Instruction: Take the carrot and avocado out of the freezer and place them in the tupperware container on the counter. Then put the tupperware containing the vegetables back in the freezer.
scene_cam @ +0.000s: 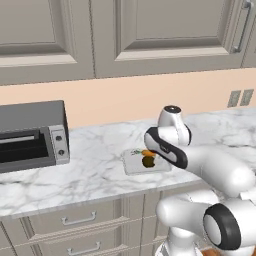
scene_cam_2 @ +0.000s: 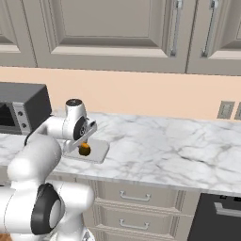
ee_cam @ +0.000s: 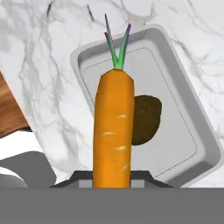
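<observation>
One two-finger gripper [ee_cam: 113, 183] at the bottom centre of the hand view is closed on one bright-orange tapered carrot [ee_cam: 113, 131] with a green leaf tuft; the carrot runs from the gripper up through the frame centre. Beneath it, at centre and right of that view, sits one shallow, rectangular, pale grey-white plastic tupperware container [ee_cam: 192, 131] with low walls. One dark olive-brown rounded avocado [ee_cam: 146, 118] lies on the container floor, just right of the carrot in the frame.

In the left base view, the container [scene_cam: 131, 165] sits at frame centre on the white-and-grey veined marble tabletop [scene_cam: 95, 150]. The avocado [scene_cam: 148, 162] shows inside it, with the carrot [scene_cam: 147, 153] directly above, next to the white arm. One grey toaster oven [scene_cam: 31, 134] with two knobs stands at the left edge, well apart from the container. Two drawer handles are visible at lower left.

In the right base view, the gripper [scene_cam_2: 85, 139] hangs over the container [scene_cam_2: 96, 151] at centre left, with an orange patch of the carrot [scene_cam_2: 84, 149] below it. One dark appliance [scene_cam_2: 23, 108] occupies the left edge. Two wall outlets are seen at the right edge, the second cut off by the frame.
</observation>
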